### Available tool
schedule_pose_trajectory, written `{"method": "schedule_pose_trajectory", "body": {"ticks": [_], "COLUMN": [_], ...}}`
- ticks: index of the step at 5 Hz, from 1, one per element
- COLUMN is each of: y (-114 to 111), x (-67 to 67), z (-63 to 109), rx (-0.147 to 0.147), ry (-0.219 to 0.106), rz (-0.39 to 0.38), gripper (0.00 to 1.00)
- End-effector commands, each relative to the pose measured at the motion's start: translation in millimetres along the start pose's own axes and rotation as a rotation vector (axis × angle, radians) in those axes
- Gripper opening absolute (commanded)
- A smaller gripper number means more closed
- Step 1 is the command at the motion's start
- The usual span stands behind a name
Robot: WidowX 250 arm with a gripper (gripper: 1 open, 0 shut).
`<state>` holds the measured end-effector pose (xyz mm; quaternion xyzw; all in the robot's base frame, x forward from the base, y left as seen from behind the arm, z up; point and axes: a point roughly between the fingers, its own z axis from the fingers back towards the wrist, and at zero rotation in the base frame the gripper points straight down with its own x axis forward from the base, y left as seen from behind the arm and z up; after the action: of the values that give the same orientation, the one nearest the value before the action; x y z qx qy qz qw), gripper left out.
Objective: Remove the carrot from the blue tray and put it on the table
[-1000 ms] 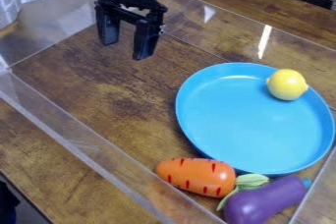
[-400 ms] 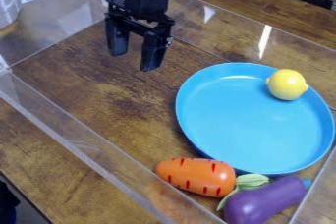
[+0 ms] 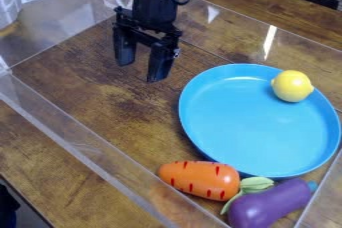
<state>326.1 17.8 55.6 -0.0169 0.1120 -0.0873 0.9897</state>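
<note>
The orange carrot (image 3: pixel 201 179) with dark cross stripes lies on the table (image 3: pixel 94 102) in front of the blue tray (image 3: pixel 254 122), just outside its near rim, its pale green end (image 3: pixel 254 184) pointing right. My gripper (image 3: pixel 142 61) hangs over the bare wood to the left of the tray, pointing down. Its two dark fingers (image 3: pixel 159 64) stand open with nothing between them. The carrot is well apart from it, toward the near right.
A yellow lemon (image 3: pixel 291 86) sits on the tray's far right part. A purple eggplant (image 3: pixel 271 204) lies on the table beside the carrot's leafy end. Low clear acrylic walls (image 3: pixel 80 157) border the tabletop along the near left and the back.
The gripper has moved down and to the right, closer to the tray's left rim, still open. The carrot, lemon and eggplant have not moved.
</note>
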Motion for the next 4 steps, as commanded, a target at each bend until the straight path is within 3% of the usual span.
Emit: {"method": "schedule_pose_trajectory", "body": {"ticks": [1, 4], "y": [-11.6, -35.7], "x": [2.8, 3.9], "z": [7.4, -2.8], "rx": [0.010, 0.008], "ry": [-0.024, 0.015], "rz": [-0.045, -0.135], "gripper": [1.00, 1.00]}}
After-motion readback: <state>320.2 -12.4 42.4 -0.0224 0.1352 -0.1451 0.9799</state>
